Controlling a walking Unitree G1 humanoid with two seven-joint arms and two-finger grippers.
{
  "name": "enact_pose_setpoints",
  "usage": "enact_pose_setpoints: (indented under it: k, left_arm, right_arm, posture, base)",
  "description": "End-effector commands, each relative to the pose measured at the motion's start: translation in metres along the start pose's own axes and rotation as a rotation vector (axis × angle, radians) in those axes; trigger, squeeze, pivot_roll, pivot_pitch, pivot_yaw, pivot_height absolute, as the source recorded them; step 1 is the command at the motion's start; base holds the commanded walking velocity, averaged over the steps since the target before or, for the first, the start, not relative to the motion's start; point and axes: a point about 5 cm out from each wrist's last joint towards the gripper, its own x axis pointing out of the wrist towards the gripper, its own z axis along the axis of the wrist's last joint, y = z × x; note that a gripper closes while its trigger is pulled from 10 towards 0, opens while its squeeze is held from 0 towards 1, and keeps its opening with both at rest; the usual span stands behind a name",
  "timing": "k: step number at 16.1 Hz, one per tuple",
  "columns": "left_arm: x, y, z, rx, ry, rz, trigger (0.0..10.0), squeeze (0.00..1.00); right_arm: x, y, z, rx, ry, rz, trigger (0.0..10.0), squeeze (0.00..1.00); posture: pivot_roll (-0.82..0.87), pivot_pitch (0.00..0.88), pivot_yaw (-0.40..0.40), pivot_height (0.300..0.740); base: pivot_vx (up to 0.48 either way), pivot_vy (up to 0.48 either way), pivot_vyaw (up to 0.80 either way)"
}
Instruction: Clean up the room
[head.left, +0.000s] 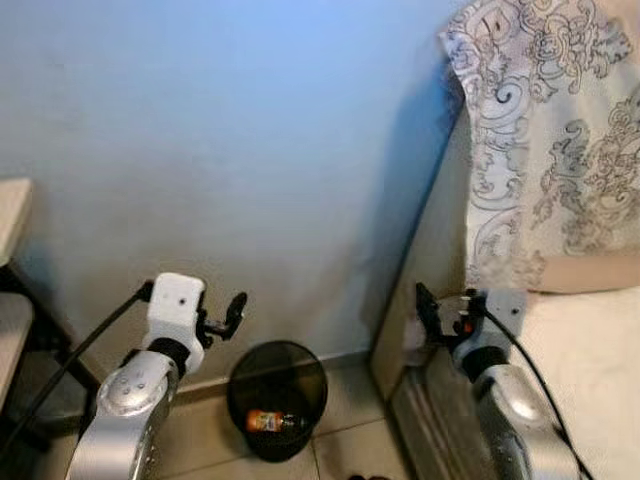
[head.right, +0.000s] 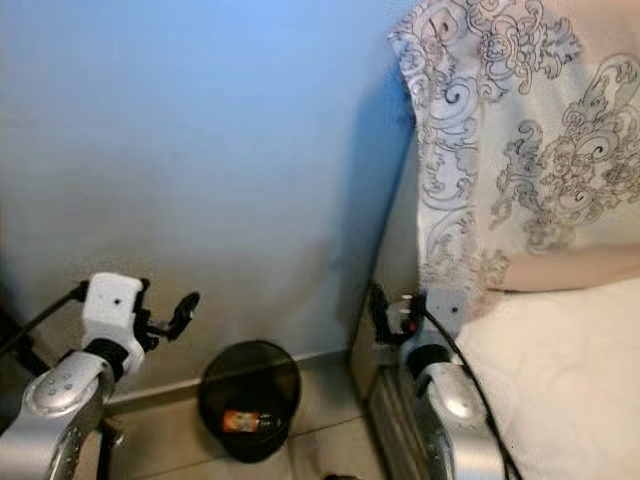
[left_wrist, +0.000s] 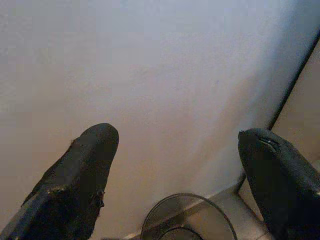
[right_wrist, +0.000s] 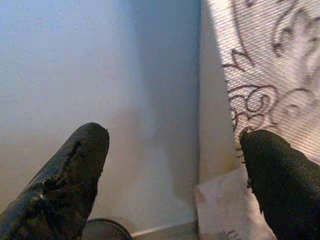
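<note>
blue wall (head.left: 250, 150), tiled floor (head.left: 200, 430)

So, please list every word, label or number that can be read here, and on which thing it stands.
No text can be read.
Bottle in the bin: it has an orange label, but the print is too small and blurred to read.
Cloth over the bed: only a swirl pattern, no letters.

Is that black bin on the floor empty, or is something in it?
Not empty. The bin holds a bottle with an orange label, lying on its side at the bottom.
</note>
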Motion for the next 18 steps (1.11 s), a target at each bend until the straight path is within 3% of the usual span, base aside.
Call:
enact_pose_setpoints:
  k: [1, 5, 7, 15, 18]
  left_arm:
    - [0.002, -0.004, 0.005, 0.042, -0.033, -0.015, 10.0, 0.00]
    - [0.010, 0.001, 0.011, 0.088, -0.075, 0.019, 10.0, 0.00]
    - [0.012, 0.001, 0.018, 0.103, -0.096, 0.006, 10.0, 0.00]
    - [0.025, -0.001, 0.029, 0.173, -0.120, -0.020, 10.0, 0.00]
    - [0.027, -0.003, 0.029, 0.116, -0.138, -0.007, 10.0, 0.00]
  right_arm:
    - [0.001, -0.008, 0.009, -0.029, -0.048, -0.064, 10.0, 0.00]
    - [0.003, 0.005, 0.001, 0.028, 0.003, 0.033, 10.0, 0.00]
    - [0.008, 0.013, 0.005, 0.002, -0.014, 0.077, 10.0, 0.00]
    - [0.025, 0.021, 0.012, 0.012, -0.011, 0.115, 10.0, 0.00]
    - [0.026, 0.019, 0.014, 0.003, -0.016, 0.095, 10.0, 0.00]
  posture:
    - [0.08, 0.000, -0.026, 0.740]
    - [0.08, 0.000, -0.037, 0.740]
    - [0.09, 0.000, -0.022, 0.740]
    - [0.11, 0.000, -0.018, 0.740]
    - [0.08, 0.000, -0.020, 0.740]
  base:
    - [0.000, 0.000, -0.80]
    - [0.000, 0.000, -0.80]
    - [0.000, 0.000, -0.80]
    - [0.000, 0.000, -0.80]
    - [0.000, 0.000, -0.80]
